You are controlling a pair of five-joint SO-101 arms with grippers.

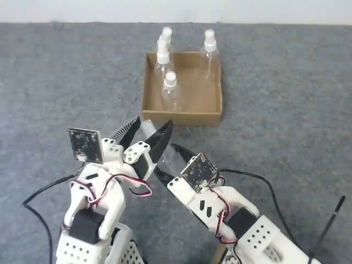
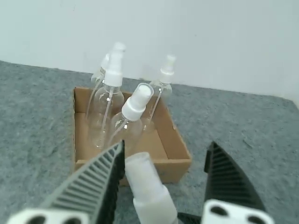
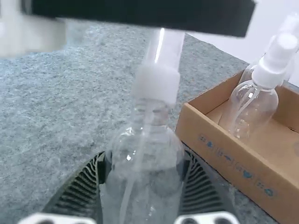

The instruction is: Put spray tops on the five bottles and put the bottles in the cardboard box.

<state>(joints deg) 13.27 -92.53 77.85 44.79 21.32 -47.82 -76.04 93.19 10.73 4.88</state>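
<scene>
My right gripper [image 1: 166, 159] is shut on a clear bottle [image 1: 175, 157] held upright just in front of the cardboard box [image 1: 181, 117]. A white spray top [image 3: 156, 81] sits in the neck of that bottle [image 3: 145, 140], above the jaws of the right gripper [image 3: 142, 161]. My left gripper [image 1: 153, 121] stands open around the spray top [image 1: 148, 130]. In the left wrist view the spray top [image 2: 145, 184] lies close to one finger of the left gripper [image 2: 166, 147], well apart from the other. Several capped bottles [image 1: 170, 88] stand in the box.
The box [image 2: 177, 163] is open-topped, with free floor in its right half. Grey carpet lies all around it. A white wall runs behind the box. Cables trail from both arm bases near the front edge.
</scene>
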